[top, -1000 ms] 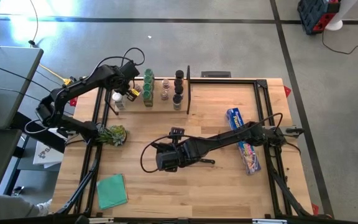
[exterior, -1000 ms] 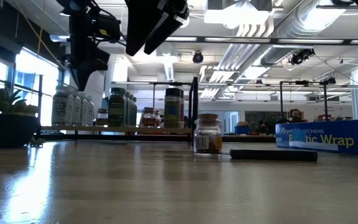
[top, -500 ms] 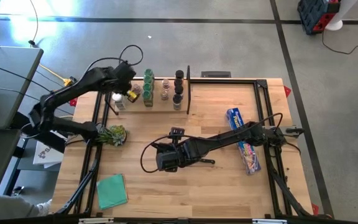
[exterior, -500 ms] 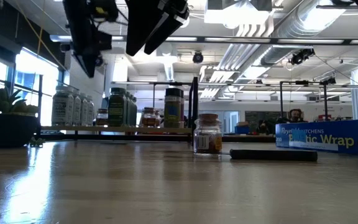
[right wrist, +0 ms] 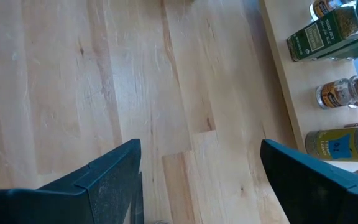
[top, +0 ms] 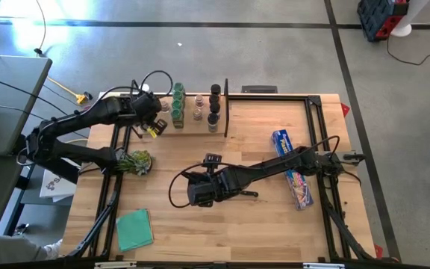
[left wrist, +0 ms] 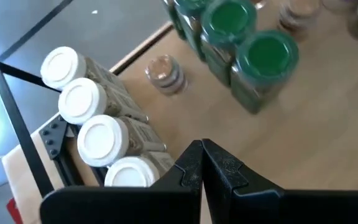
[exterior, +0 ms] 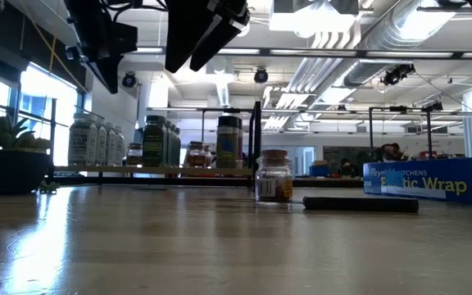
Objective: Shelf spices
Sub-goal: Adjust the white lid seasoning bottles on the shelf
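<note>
**Last jar waits under the right arm**

A clear spice jar point(exterior: 274, 175) with brownish contents stands upright at centre frame in the low view, off the shelf point(top: 181, 122). The right gripper point(top: 198, 190), fingers spread wide and empty, hovers nearer it. The left gripper point(top: 152, 123), pressed together, sits at the upper left by 4 white-capped jars point(left wrist: 92, 121).

One camera looks straight down on my whole table point(top: 222, 224). Another sits low, looking across it. Both see the shelf point(exterior: 150, 170).
</note>
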Controlling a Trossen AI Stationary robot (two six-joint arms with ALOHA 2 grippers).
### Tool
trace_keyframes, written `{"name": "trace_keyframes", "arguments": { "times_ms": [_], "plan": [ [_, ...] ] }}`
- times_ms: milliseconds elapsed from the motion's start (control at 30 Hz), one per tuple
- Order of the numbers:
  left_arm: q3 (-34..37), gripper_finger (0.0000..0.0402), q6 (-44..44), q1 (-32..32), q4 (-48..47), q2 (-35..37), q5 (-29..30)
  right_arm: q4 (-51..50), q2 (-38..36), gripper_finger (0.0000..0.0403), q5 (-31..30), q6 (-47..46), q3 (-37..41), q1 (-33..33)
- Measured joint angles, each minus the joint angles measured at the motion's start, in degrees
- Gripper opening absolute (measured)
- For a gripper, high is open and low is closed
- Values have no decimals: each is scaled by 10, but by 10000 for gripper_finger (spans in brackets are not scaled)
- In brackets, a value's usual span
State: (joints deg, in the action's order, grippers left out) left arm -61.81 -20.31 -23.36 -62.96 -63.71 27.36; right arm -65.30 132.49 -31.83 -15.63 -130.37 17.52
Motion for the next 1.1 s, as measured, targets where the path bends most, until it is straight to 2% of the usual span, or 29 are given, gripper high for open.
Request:
{"name": "trace_keyframes", "arguments": {
  "times_ms": [267, 667, 833, 1100],
  "plan": [
    [1, 0, 34, -78, 78, -29, -15, 2, 0, 326, 2, 7, 0, -3],
    [1, 0, 93, -206, 137, -135, -31, 1, 0, 326, 2, 12, 0, -2],
    [1, 0, 104, -227, 168, -155, -33, 1, 0, 326, 2, 12, 0, -2],
    [1, 0, 105, -232, 152, -159, -11, 0, 0, 326, 2, 11, 0, -2]
  ]
}}
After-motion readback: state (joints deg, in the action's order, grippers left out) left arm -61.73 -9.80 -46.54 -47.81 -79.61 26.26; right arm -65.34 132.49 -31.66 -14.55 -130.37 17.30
